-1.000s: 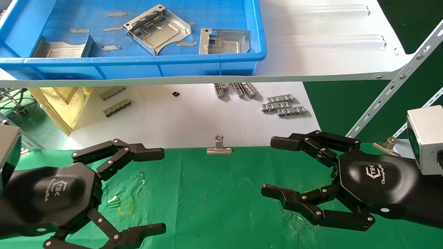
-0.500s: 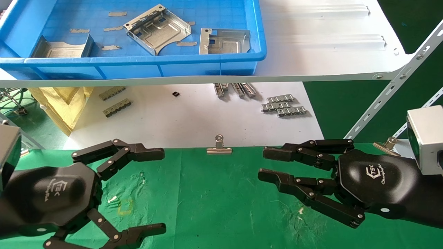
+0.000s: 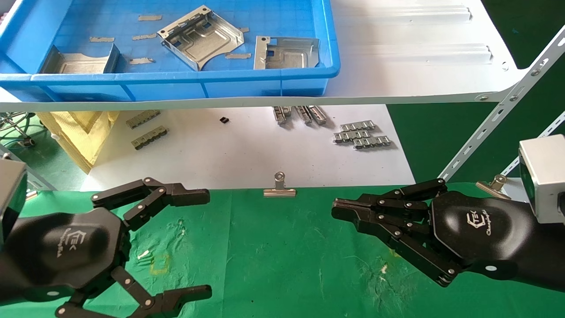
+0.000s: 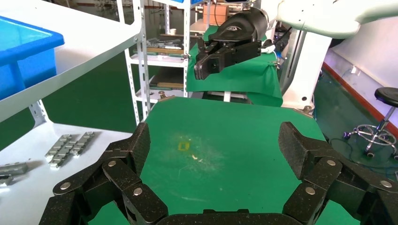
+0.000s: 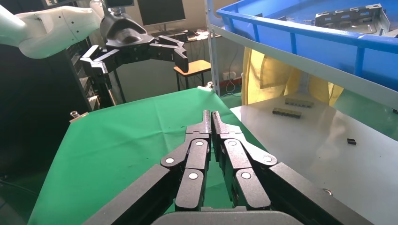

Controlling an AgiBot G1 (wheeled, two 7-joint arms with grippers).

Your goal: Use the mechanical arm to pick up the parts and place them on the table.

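Note:
Three silver stamped parts lie in a blue bin (image 3: 265, 86) on the white shelf: one at the left (image 3: 79, 62), one tilted in the middle (image 3: 201, 37), one at the right (image 3: 284, 53). My left gripper (image 3: 203, 243) is open and empty above the green table (image 3: 282, 260) at the near left; it also shows in its own wrist view (image 4: 213, 145). My right gripper (image 3: 337, 209) is shut and empty above the table's right side; its own wrist view (image 5: 210, 115) shows the fingers pressed together.
Small ridged metal strips (image 3: 362, 134) lie on the white sheet (image 3: 238, 150) below the shelf. A binder clip (image 3: 279, 187) sits on the table's far edge. A slanted white rack strut (image 3: 503, 106) stands at the right. A yellow square mark (image 3: 160, 264) is on the cloth.
My right gripper has closed from wide open to shut. The left gripper and the parts have not moved.

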